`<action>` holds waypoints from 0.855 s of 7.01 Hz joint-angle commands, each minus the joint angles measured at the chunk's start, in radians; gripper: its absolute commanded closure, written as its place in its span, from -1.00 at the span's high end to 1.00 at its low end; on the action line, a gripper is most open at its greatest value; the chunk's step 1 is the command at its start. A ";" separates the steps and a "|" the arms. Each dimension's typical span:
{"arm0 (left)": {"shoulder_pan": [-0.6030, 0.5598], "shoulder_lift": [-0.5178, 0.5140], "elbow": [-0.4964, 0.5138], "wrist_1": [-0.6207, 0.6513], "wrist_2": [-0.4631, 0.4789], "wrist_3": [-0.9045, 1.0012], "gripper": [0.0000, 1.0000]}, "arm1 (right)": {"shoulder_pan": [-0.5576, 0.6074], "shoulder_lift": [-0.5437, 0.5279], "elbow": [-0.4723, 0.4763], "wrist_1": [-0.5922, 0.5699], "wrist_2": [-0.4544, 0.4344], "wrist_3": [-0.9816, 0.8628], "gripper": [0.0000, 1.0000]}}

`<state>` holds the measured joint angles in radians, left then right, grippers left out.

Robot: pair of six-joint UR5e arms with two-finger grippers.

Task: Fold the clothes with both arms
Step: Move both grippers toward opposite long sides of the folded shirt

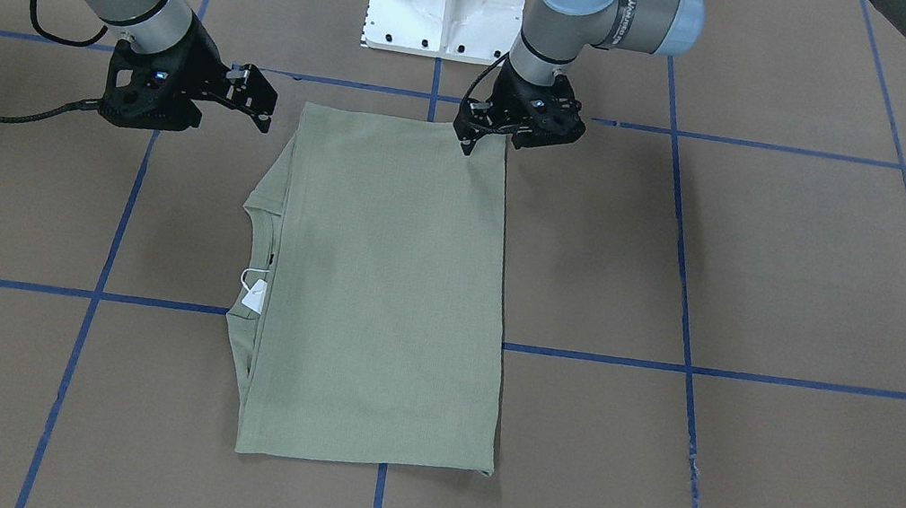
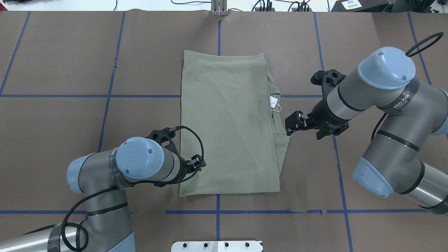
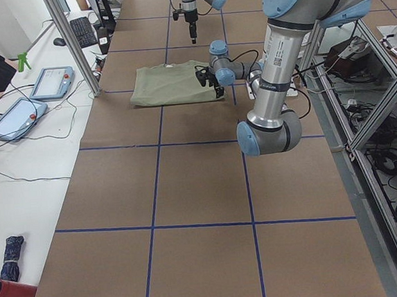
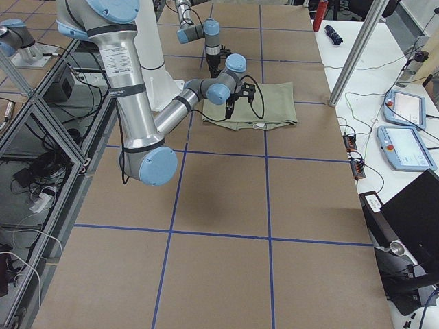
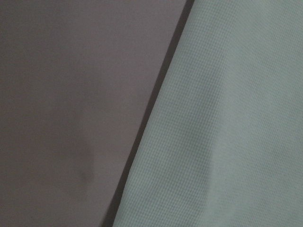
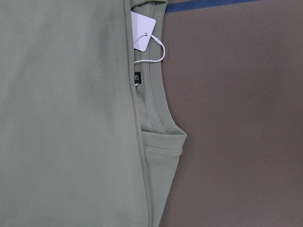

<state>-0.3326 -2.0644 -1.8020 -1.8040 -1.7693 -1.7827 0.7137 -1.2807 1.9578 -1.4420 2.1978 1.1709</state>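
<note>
shirt (image 2: 227, 122): olive knit cloth, finely ribbed, matt; thicker ribbing on the neckband (image 6: 158, 109) at 3 o'clock overhead.
hang tag (image 6: 143, 30): smooth white card on thin white string.
table cover (image 2: 52, 52): brown, matt, probably paper.
grid lines (image 2: 70, 96): blue tape, faint sheen.
left arm (image 2: 101, 169), right arm (image 2: 350, 101): grey satin metal tubes, glossy pale-blue caps.

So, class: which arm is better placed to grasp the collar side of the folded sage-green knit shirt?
Right. The black right gripper hovers beside the collar and white hang tag of the sage-green knit shirt; the left gripper sits at its opposite long edge.
</note>
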 commanded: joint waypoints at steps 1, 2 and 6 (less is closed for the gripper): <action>0.036 0.003 0.006 0.002 0.001 -0.018 0.74 | -0.007 0.001 0.000 0.000 -0.004 0.015 1.00; 0.073 0.003 0.012 0.002 0.001 -0.039 0.69 | -0.008 0.001 0.000 0.000 -0.004 0.015 1.00; 0.058 0.003 -0.008 0.012 -0.002 -0.043 0.42 | -0.008 0.001 0.001 0.000 -0.004 0.015 1.00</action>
<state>-0.2660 -2.0621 -1.8054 -1.7966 -1.7708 -1.8258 0.7057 -1.2793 1.9581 -1.4419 2.1936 1.1857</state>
